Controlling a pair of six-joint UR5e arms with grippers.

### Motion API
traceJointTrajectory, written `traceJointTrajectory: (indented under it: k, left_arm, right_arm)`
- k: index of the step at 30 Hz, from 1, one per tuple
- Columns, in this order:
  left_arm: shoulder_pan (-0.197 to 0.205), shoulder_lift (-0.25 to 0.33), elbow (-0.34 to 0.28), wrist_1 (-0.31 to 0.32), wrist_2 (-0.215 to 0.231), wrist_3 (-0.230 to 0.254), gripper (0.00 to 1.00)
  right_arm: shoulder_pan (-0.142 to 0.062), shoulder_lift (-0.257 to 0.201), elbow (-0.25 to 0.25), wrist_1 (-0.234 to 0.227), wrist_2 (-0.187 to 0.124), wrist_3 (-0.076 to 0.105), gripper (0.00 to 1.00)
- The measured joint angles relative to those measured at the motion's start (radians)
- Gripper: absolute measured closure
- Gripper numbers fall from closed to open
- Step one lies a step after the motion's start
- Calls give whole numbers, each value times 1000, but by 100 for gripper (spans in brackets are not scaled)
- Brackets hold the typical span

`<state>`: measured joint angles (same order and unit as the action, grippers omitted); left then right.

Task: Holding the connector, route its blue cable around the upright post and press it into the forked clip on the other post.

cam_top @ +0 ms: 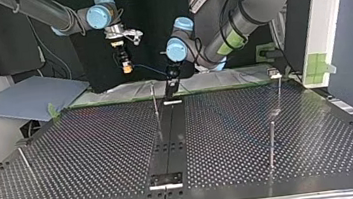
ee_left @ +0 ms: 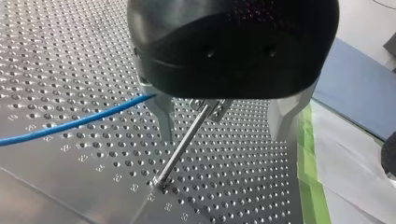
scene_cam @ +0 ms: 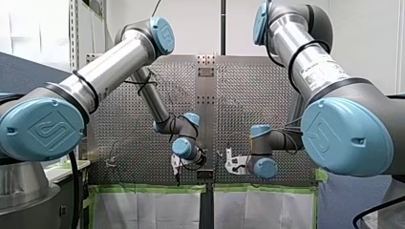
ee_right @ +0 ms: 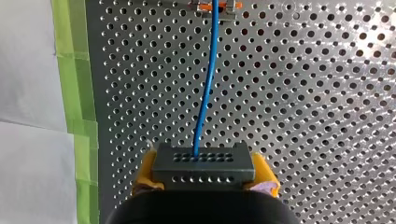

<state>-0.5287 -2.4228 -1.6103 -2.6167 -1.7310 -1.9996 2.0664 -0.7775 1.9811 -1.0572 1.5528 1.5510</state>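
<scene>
My right gripper (ee_right: 203,175) is pinching the connector (ee_right: 203,163), its yellow pads (ee_right: 264,176) pressing on the two short ends of the dark block. The connector is sitting crosswise between the pads, with its long axis running from pad to pad. Its holed face is pointing away from the gripper, out over the perforated table (ee_right: 303,116).

The blue cable (ee_right: 205,93) is leaving that face near the middle. It is running almost straight ahead, with a slight bend, toward a small orange and metal fitting (ee_right: 215,5) at the far end. A strip of green tape (ee_right: 74,93) is lying alongside, well to one side of the cable.

My left gripper (ee_left: 223,135) is hanging with its metal fingers (ee_left: 163,116) spread wide and gripping nothing. A thin post (ee_left: 180,151) is standing between them, touching neither finger. Here the cable is coming in from the side above the table and passing out of sight just behind one finger. Whether it is touching the post's head is not clear.

In the top view, the cable is hanging in a shallow sag between the two grippers.
</scene>
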Motion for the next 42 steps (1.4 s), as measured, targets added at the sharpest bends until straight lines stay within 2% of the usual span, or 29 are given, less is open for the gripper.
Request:
traceJointTrajectory:
  k: [2, 3, 4, 5, 6, 7, 8, 9, 10, 12, 24, 30, 42]
  left_arm:
    - [-2, 0, 0, 2, -1, 11, 2]
    - [-3, 0, 0, 4, -2, 18, 11]
    - [-5, 0, 0, 5, -4, 23, 11]
    - [-6, 0, 0, 6, -7, 29, 33]
    - [-8, 0, 0, 7, -13, 37, 45]
    - [-10, 0, 0, 8, -18, 43, 45]
    - [-12, 0, 0, 8, -25, 50, 58]
    - [-15, 0, 0, 10, -34, 61, 77]
    - [-16, 0, 0, 12, -42, 69, 77]
    - [-20, 0, 0, 21, -59, 88, 100]
    - [-32, 0, -16, 76, -81, 164, 100]
    - [-35, 0, -40, 116, -95, 181, 100]
    - [-60, 0, -43, 149, -123, 208, 100]
  right_arm:
    - [0, 0, 0, 0, 0, 0, 98]
    - [-1, 0, 0, 0, 0, 0, 98]
    - [-1, 0, 0, 0, -1, 0, 98]
    - [-1, 0, -1, 0, -2, 0, 98]
    - [-1, 0, -1, 0, -2, 0, 98]
    - [-1, 0, -1, 0, -2, 0, 98]
    - [-1, 0, -1, 0, -3, 0, 98]
    - [-1, 0, -1, 0, -3, 0, 98]
    - [-1, 0, -1, 0, -3, 0, 98]
    - [-1, 0, -1, 0, -3, -1, 98]
    - [-2, 0, -1, -1, -3, -1, 98]
    - [-8, 0, -1, -1, -3, 0, 98]
    - [-27, 0, -13, 2, -8, -2, 98]
